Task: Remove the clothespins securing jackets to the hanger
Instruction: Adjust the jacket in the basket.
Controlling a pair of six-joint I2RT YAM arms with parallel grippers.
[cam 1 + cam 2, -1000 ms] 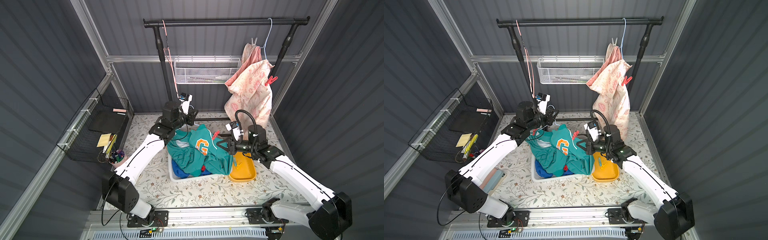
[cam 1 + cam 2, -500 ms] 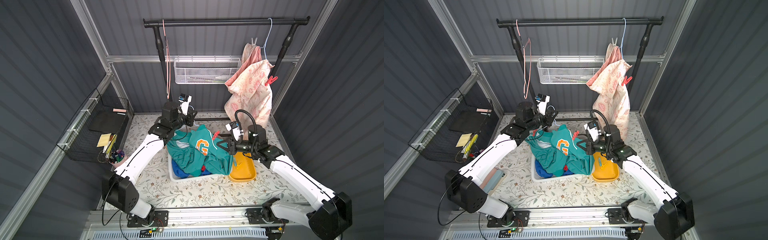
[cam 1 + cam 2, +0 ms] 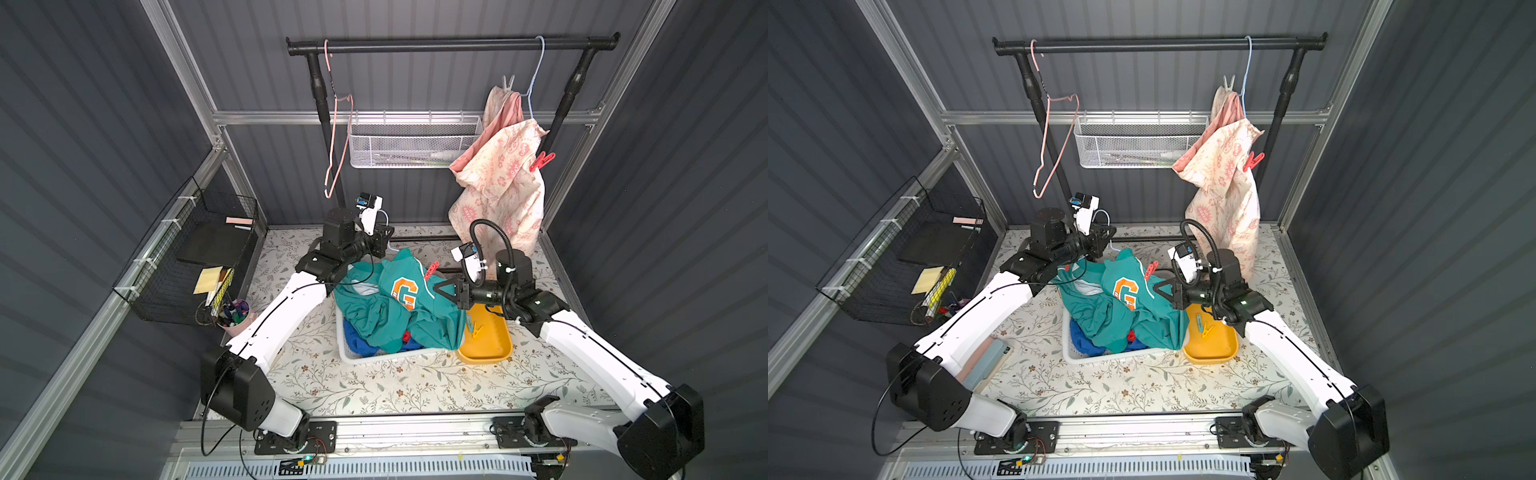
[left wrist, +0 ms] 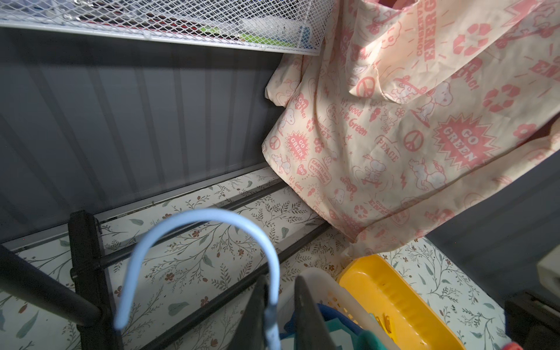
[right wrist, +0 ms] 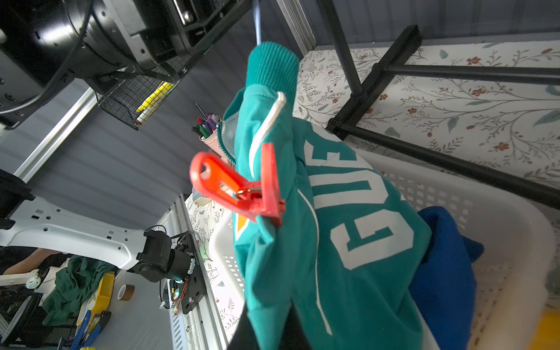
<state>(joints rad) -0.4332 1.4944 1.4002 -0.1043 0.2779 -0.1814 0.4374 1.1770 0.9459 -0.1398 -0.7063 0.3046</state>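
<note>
Jackets sit in two places: the cream jacket (image 3: 498, 187) hangs well behind the white basket (image 3: 374, 358), and the teal jacket (image 3: 399, 307) is draped over the basket. At the basket's right side the right gripper (image 3: 439, 289) is clenched on teal fabric. Behind the basket, the left gripper (image 4: 280, 291) straddles the blue hanger (image 4: 197, 219); I cannot tell whether it clamps. Above the basket, a red clothespin (image 5: 242, 188) is clipped to the teal jacket.

"GO GREEN" marks cream jacket (image 4: 378, 136) — "G", teal jacket (image 3: 374, 316).
</note>
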